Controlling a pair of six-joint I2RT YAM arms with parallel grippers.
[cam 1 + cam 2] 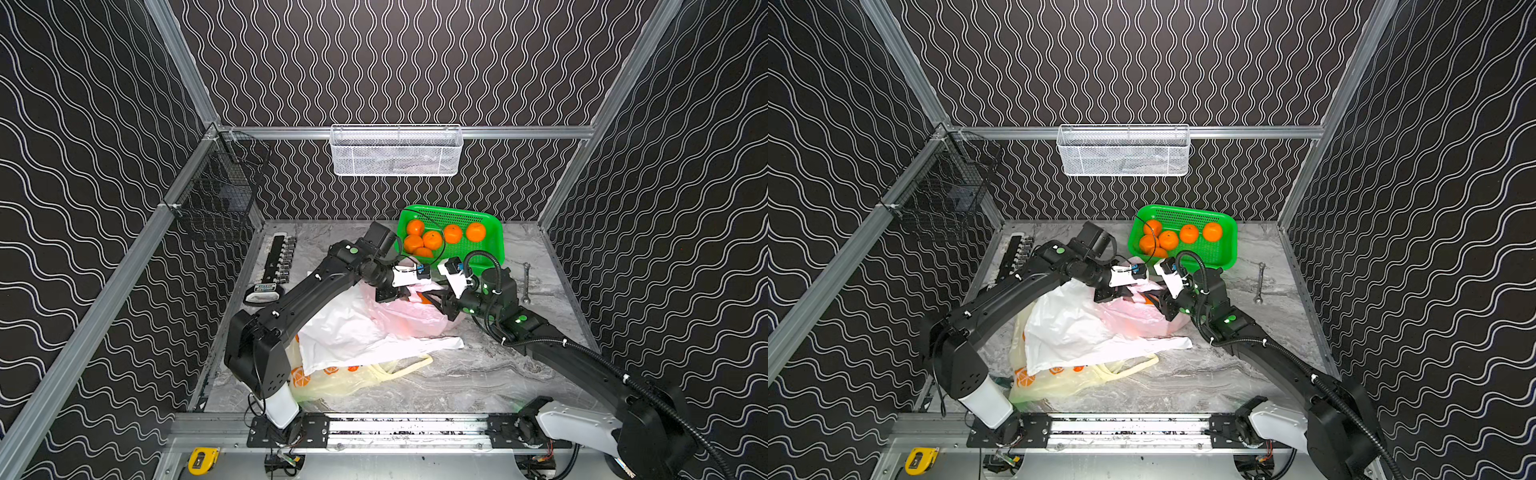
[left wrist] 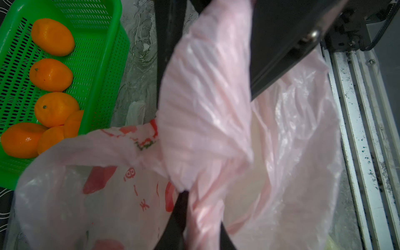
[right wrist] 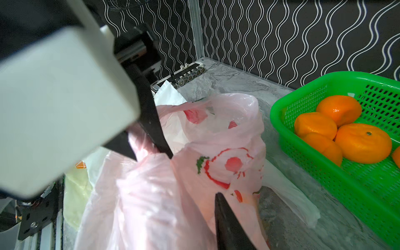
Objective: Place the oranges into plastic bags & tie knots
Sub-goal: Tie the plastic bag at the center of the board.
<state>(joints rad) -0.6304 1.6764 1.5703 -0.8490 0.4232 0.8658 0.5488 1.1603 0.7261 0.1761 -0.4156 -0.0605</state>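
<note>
1. The left end effector pinches the pink bag, which lies on the desk beside the basket of oranges; the right end effector is spread around its film.
2. The thin film may slip or tear under tension.

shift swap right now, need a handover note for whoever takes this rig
Left gripper: shut on gathered plastic of the pink bag.
Right gripper: at that bag's mouth, jaws partly hidden by plastic, state unclear.
Six oranges sit in the green basket; something orange shows at the bag mouth.
White bag and yellow bag lie flat, apparently empty.
Done: no knot visible. Left: bag the oranges, tie all three bags.
</note>
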